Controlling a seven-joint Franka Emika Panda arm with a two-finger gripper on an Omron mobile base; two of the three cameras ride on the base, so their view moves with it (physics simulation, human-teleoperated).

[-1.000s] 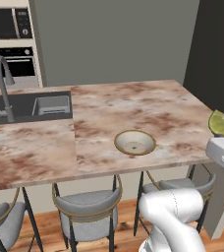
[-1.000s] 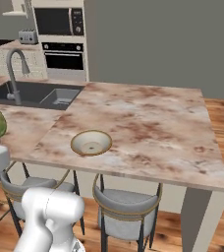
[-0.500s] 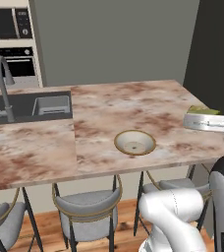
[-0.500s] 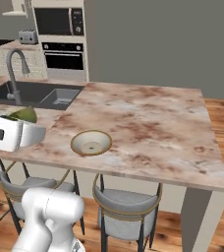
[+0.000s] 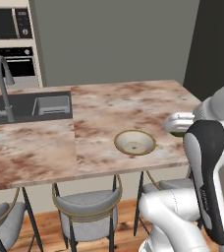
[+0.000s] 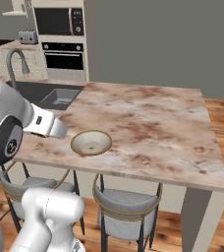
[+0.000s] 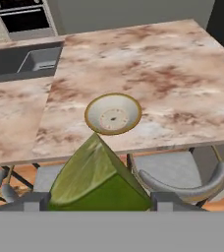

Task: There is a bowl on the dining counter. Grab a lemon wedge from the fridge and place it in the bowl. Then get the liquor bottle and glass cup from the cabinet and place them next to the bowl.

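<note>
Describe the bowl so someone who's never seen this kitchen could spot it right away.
Find the long marbled dining counter with the dark sink at one end. The bowl sits near the stool-side edge, away from the sink: small, round, cream inside with a tan rim, and empty.

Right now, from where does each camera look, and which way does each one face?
Left base view: behind the arm's left, facing forward and down at the dining counter and bowl; the white arm rises at lower right.
Right base view: behind the arm's right, same counter; the arm rises at lower left.
Hand view: on the hand, looking along the gripper, which holds the lemon wedge before the bowl.
All three share the bowl, sink and stools.
</note>
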